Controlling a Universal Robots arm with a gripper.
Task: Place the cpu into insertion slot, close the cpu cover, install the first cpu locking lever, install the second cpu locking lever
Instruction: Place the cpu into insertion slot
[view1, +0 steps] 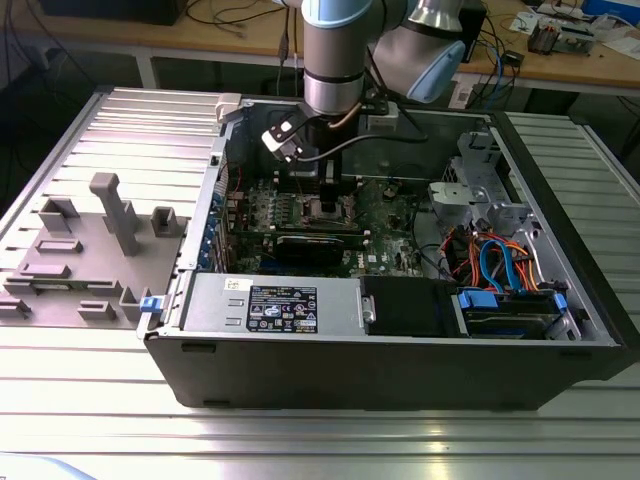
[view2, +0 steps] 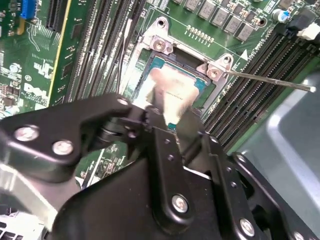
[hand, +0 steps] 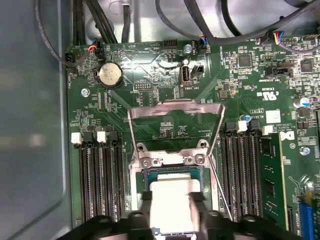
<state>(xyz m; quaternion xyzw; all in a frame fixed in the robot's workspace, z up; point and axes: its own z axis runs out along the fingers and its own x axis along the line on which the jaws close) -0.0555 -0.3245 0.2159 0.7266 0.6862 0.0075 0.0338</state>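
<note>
Jaws: narrowly parted, closing above the chip (hand: 172, 205), not holding it. Chip lies below them at the socket (hand: 149, 174); seated or not, we cannot tell. Cover (hand: 175, 106) stands raised just beyond the jaws; lever (view2: 270, 80) juts free beside them.

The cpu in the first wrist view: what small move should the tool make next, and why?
Probably lift it up and away a little: the cpu already lies released at the insertion slot, seated or not, and the cpu cover stands open.
</note>
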